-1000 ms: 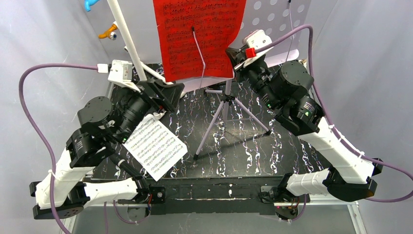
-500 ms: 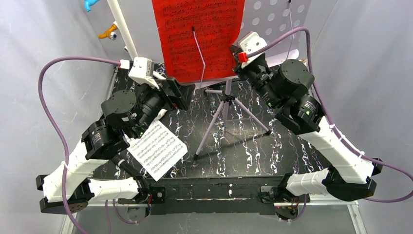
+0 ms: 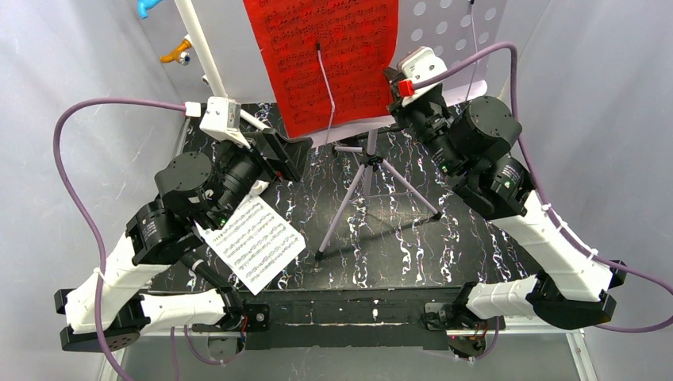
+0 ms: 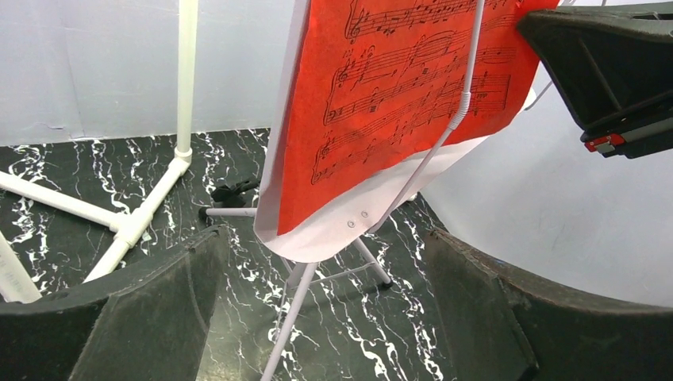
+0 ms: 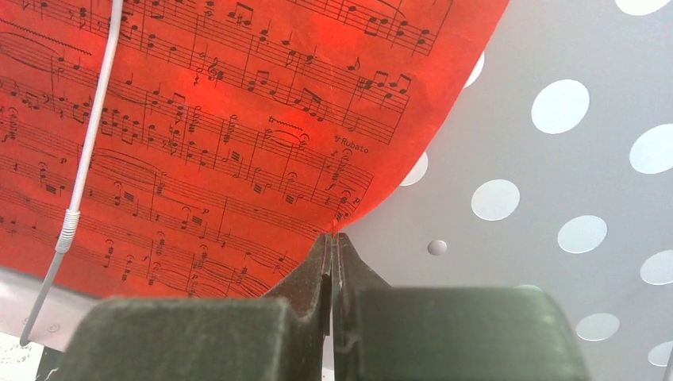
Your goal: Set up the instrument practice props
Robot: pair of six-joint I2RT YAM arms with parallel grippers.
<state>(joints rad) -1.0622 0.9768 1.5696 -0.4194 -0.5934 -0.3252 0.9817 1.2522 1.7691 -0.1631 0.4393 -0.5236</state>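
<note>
The red music sheet (image 3: 329, 55) leans on the lilac perforated music stand (image 3: 444, 32), under a thin white wire arm (image 3: 325, 87). My right gripper (image 3: 394, 79) is shut on the sheet's lower right corner (image 5: 349, 210), its jaws pressed together. Below the stand's shelf (image 4: 341, 230), at its left end, my left gripper (image 3: 287, 155) stands open and holds nothing; the tripod legs (image 4: 290, 317) show between its fingers (image 4: 159, 309). The white music sheet (image 3: 252, 242) lies flat on the table by the left arm.
A white PVC pipe frame (image 3: 202, 55) stands at the back left, its feet (image 4: 135, 226) spread on the black marbled table (image 3: 397, 238). The tripod legs (image 3: 369, 171) span the table's middle. A small black object (image 4: 234, 190) lies by a tripod foot. Grey curtains close in the sides.
The left gripper has opened wider and shifted right toward the stand. The right gripper has risen slightly, and the red sheet has tilted with it.
</note>
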